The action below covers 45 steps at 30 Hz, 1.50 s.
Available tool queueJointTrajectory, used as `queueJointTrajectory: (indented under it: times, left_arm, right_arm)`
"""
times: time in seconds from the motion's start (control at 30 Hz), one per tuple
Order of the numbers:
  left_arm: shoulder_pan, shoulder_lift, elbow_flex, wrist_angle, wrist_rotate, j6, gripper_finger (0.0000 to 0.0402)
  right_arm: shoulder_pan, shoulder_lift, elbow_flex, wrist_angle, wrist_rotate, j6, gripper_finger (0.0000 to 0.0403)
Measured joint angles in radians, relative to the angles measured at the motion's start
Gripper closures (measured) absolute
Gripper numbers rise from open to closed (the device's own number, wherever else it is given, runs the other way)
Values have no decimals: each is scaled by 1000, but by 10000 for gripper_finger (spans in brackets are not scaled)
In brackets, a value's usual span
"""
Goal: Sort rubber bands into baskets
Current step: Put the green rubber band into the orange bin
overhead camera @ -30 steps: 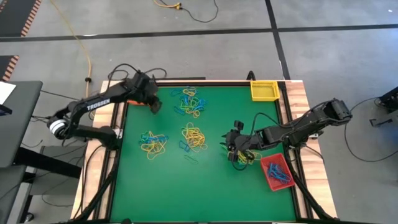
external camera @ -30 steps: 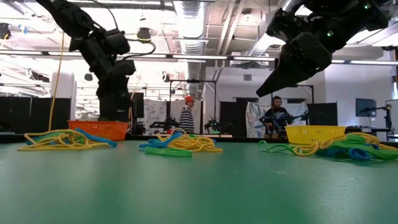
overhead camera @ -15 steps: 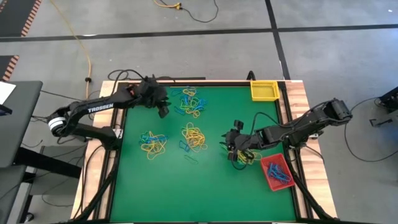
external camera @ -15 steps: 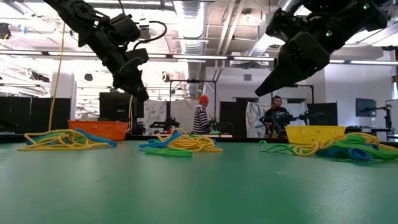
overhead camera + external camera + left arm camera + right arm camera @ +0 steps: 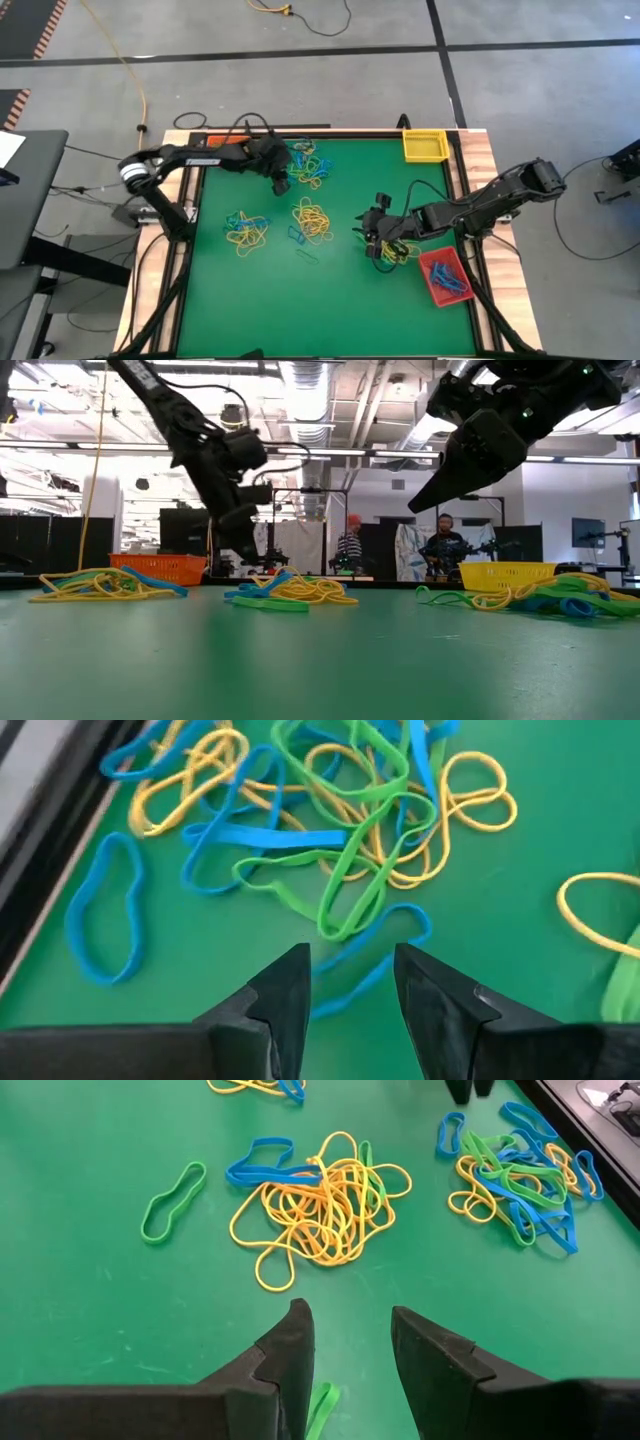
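Left pincer point(image 5: 350, 985), part-open and empty, hovers over limp, light, tangled rubber bands point(image 5: 330, 830); a loose blue loop just ahead looks easiest to pinch.

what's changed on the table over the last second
The left gripper swung from the table's left edge rightward to the far pile of rubber bands, jaws open and empty. The right gripper stayed over its pile beside the red basket, open, holding nothing. Piles and baskets are unmoved.

Band piles point(image 5: 311, 220) on mat; 3 baskets point(image 5: 424, 146).
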Motion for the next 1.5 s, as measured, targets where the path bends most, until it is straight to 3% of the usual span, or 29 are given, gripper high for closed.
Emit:
queueJointTrajectory:
  times: [0.43,0.6,0.87,1.2,1.5]
  left_arm:
    - [-44,222,201,-98,-36,85,267]
    - [-41,264,246,-111,-58,84,295]
    - [-40,266,304,-215,-37,92,394]
    - [-44,266,356,-342,-40,106,401]
    - [-44,246,393,-472,-124,105,401]
  right_arm:
    - [0,0,0,-17,0,-8,239]
    - [1,0,0,-17,0,-8,239]
    - [3,0,0,-17,0,-9,239]
    - [2,0,0,-18,0,-10,239]
    - [2,0,0,-18,0,-7,239]
